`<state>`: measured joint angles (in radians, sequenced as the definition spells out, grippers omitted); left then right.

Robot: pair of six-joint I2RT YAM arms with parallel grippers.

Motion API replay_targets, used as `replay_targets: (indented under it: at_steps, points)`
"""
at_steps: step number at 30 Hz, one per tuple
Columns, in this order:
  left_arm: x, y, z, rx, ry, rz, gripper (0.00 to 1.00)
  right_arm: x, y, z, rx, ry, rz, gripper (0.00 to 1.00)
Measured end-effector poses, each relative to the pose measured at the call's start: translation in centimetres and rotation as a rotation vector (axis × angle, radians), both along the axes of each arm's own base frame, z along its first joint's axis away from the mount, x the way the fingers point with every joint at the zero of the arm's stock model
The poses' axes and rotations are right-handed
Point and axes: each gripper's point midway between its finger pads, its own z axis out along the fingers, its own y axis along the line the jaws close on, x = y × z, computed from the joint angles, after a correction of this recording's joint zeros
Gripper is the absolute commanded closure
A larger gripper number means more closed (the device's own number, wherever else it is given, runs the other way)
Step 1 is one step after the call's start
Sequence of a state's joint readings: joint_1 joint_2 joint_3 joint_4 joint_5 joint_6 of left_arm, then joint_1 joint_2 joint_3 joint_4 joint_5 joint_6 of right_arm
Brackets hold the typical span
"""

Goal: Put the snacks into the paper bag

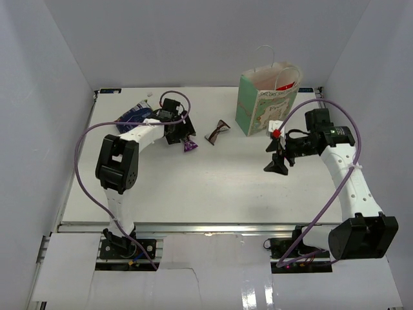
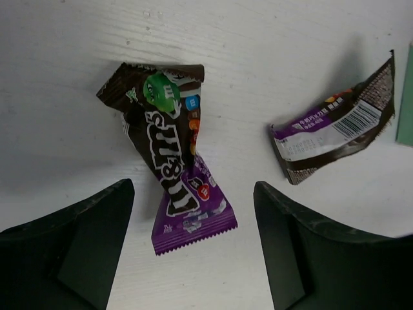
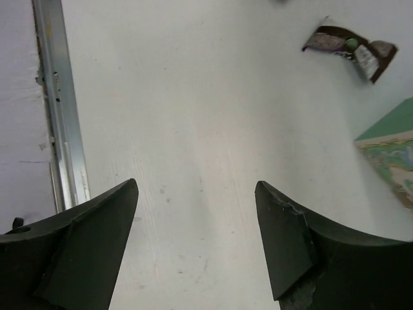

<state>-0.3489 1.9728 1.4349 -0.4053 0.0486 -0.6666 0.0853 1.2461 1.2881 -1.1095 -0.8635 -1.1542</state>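
The mint-green paper bag (image 1: 266, 103) stands upright at the back right, with the red bag (image 1: 286, 84) showing inside it. The dark-blue bag (image 1: 132, 116) lies at the back left, behind my left arm. A purple-and-brown M&M's candy (image 2: 173, 155) lies on the table; my left gripper (image 2: 193, 213) hovers open over its purple end without touching it. It also shows in the top view (image 1: 190, 146) next to that gripper (image 1: 182, 138). A second brown-purple candy (image 2: 335, 126) (image 1: 217, 132) lies nearer the bag. My right gripper (image 1: 276, 157) (image 3: 197, 194) is open and empty above bare table. The yellow packets are out of view.
The table's metal front rail (image 3: 58, 110) runs along the left of the right wrist view. The bag's lower corner (image 3: 390, 152) and the second candy (image 3: 348, 48) show at its right. White walls enclose the table on three sides.
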Motion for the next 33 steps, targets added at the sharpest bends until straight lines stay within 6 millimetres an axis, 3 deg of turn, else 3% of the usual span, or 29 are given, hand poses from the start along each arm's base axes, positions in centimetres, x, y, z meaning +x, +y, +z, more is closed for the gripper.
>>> replay_targets:
  at_steps: [3,6,11,20,24,28,30,33]
  points:
    - [0.9,0.0,-1.1,0.035,0.03,-0.005,0.19,-1.5,-0.3,-3.0,-0.011,0.091,0.0,0.22]
    - [1.5,0.3,-1.8,0.073,0.054,0.001,0.23,-2.0,-0.5,-4.3,-0.012,0.139,-0.009,0.22]
    - [1.0,0.7,-3.4,0.105,0.11,-0.001,0.33,-1.5,-0.3,-4.2,0.0,0.123,-0.013,0.23]
    - [0.6,0.7,-3.6,0.114,0.121,-0.028,0.61,-0.8,0.1,-4.0,0.031,0.127,-0.021,0.25]
    - [0.4,0.1,-3.1,0.1,0.095,-0.068,0.68,-0.8,0.1,-3.9,0.041,0.137,-0.031,0.25]
    - [0.6,-1.4,-0.5,0.064,0.014,-0.124,0.74,-0.6,0.0,-3.4,0.058,0.142,-0.048,0.26]
    - [1.0,-3.2,2.5,0.025,-0.082,-0.168,0.76,-0.3,-0.1,-2.9,0.066,0.135,-0.056,0.26]
    - [1.6,-7.1,8.9,-0.055,-0.274,-0.251,0.78,0.2,-0.3,-2.4,0.075,0.122,-0.069,0.27]
